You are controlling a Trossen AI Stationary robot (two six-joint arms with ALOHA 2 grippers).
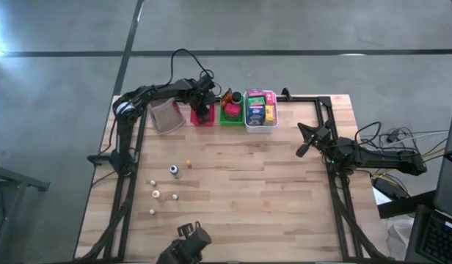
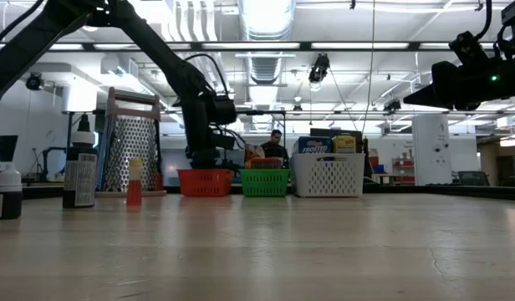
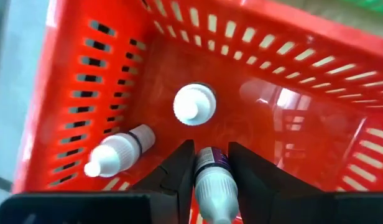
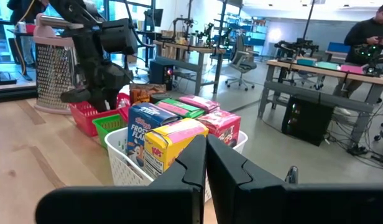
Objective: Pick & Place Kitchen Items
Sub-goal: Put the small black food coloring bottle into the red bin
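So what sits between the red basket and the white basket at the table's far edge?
The green basket sits between the red basket and the white basket, holding items; high and low views both show it.

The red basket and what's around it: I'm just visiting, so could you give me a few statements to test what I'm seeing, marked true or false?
1. The left gripper holds a small white-capped bottle over the red basket. True.
2. The red basket is empty. False: two small bottles are already inside, one lying on its side and one standing upright.
3. The right gripper has its fingers shut and holds nothing. True.
4. The white basket holds only bottles. False: it is packed with small food boxes.
5. A few small bottles are on the table, outside the baskets. True.
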